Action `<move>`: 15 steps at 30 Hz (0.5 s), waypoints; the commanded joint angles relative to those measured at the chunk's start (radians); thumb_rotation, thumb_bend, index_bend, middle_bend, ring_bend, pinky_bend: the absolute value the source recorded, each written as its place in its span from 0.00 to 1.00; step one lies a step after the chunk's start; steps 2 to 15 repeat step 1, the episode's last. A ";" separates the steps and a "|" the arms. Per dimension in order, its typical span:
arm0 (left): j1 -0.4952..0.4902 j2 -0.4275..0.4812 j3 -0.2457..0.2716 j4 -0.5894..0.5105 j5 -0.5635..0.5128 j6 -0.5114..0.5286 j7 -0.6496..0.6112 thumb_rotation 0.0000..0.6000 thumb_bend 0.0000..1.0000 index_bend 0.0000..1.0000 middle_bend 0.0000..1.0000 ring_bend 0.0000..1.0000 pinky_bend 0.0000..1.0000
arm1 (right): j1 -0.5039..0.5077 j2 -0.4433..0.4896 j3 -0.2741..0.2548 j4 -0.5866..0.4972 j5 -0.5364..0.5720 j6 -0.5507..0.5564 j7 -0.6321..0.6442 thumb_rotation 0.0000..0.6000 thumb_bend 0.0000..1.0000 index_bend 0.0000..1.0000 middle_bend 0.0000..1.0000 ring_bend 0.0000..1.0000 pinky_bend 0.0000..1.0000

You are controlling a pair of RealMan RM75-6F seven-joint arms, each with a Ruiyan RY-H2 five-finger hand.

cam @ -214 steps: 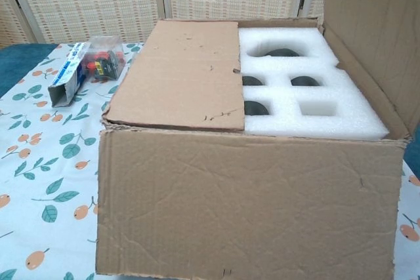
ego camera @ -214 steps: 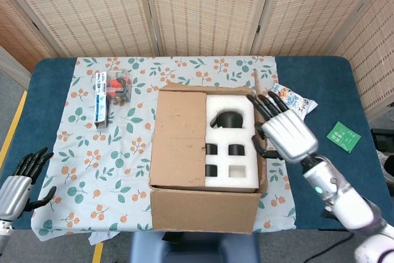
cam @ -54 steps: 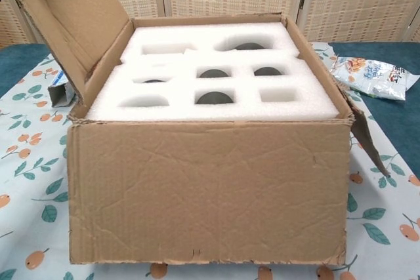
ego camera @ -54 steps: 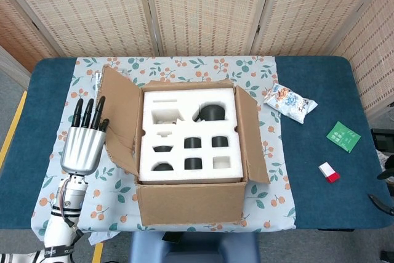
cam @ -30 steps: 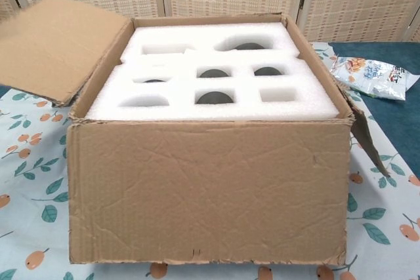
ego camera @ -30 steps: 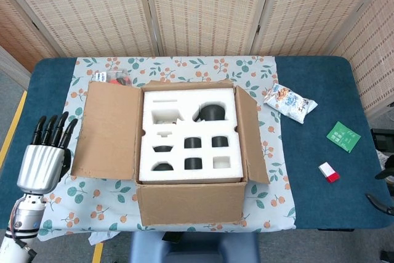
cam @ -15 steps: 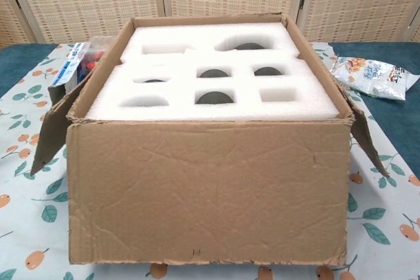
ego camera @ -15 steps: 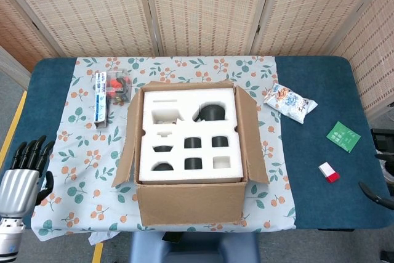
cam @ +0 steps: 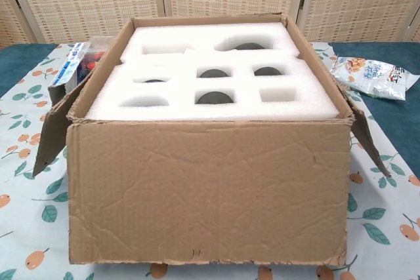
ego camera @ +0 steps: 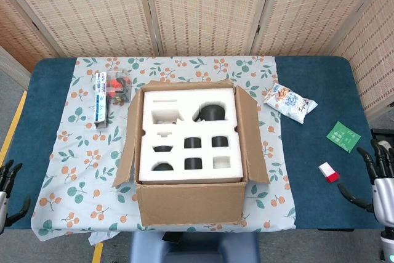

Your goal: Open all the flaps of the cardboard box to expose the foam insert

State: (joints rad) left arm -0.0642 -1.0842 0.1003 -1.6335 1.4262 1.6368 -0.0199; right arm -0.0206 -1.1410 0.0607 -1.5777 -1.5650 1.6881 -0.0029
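The cardboard box [ego camera: 197,204] [cam: 210,195] stands mid-table with its flaps folded outward. Its left flap [ego camera: 126,146] [cam: 56,122] hangs down the left side, and the right flap [ego camera: 251,137] [cam: 364,136] hangs down the right side. The white foam insert [ego camera: 188,137] [cam: 210,77] lies fully in sight, with dark items in several cutouts. My left hand [ego camera: 6,192] is at the head view's far lower left edge, fingers spread, holding nothing. My right hand [ego camera: 380,180] is at the far lower right edge, fingers apart, empty. Both are far from the box. Neither hand shows in the chest view.
A blue-and-white carton [ego camera: 100,98] [cam: 65,73] and a clear pack with red items [ego camera: 118,87] lie left of the box. A snack bag [ego camera: 290,101] [cam: 373,77], a green packet [ego camera: 343,136] and a small red-and-white block [ego camera: 329,172] lie on the right.
My left hand let the left flap go; the flap dropped down the box's side. The left hand then drew back to the lower left edge, and the right hand is now at the lower right.
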 commanded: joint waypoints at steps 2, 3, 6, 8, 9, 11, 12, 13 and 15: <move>0.023 -0.021 -0.025 0.008 -0.010 0.026 0.050 1.00 0.47 0.00 0.00 0.00 0.00 | 0.005 0.012 -0.006 -0.005 -0.008 -0.018 0.022 0.74 0.27 0.12 0.00 0.00 0.00; 0.023 -0.021 -0.025 0.008 -0.010 0.026 0.050 1.00 0.47 0.00 0.00 0.00 0.00 | 0.005 0.012 -0.006 -0.005 -0.008 -0.018 0.022 0.74 0.27 0.12 0.00 0.00 0.00; 0.023 -0.021 -0.025 0.008 -0.010 0.026 0.050 1.00 0.47 0.00 0.00 0.00 0.00 | 0.005 0.012 -0.006 -0.005 -0.008 -0.018 0.022 0.74 0.27 0.12 0.00 0.00 0.00; 0.023 -0.021 -0.025 0.008 -0.010 0.026 0.050 1.00 0.47 0.00 0.00 0.00 0.00 | 0.005 0.012 -0.006 -0.005 -0.008 -0.018 0.022 0.74 0.27 0.12 0.00 0.00 0.00; 0.023 -0.021 -0.025 0.008 -0.010 0.026 0.050 1.00 0.47 0.00 0.00 0.00 0.00 | 0.005 0.012 -0.006 -0.005 -0.008 -0.018 0.022 0.74 0.27 0.12 0.00 0.00 0.00; 0.023 -0.021 -0.025 0.008 -0.010 0.026 0.050 1.00 0.47 0.00 0.00 0.00 0.00 | 0.005 0.012 -0.006 -0.005 -0.008 -0.018 0.022 0.74 0.27 0.12 0.00 0.00 0.00; 0.023 -0.021 -0.025 0.008 -0.010 0.026 0.050 1.00 0.47 0.00 0.00 0.00 0.00 | 0.005 0.012 -0.006 -0.005 -0.008 -0.018 0.022 0.74 0.27 0.12 0.00 0.00 0.00; 0.023 -0.021 -0.025 0.008 -0.010 0.026 0.050 1.00 0.47 0.00 0.00 0.00 0.00 | 0.005 0.012 -0.006 -0.005 -0.008 -0.018 0.022 0.74 0.27 0.12 0.00 0.00 0.00; 0.023 -0.021 -0.025 0.008 -0.010 0.026 0.050 1.00 0.47 0.00 0.00 0.00 0.00 | 0.005 0.012 -0.006 -0.005 -0.008 -0.018 0.022 0.74 0.27 0.12 0.00 0.00 0.00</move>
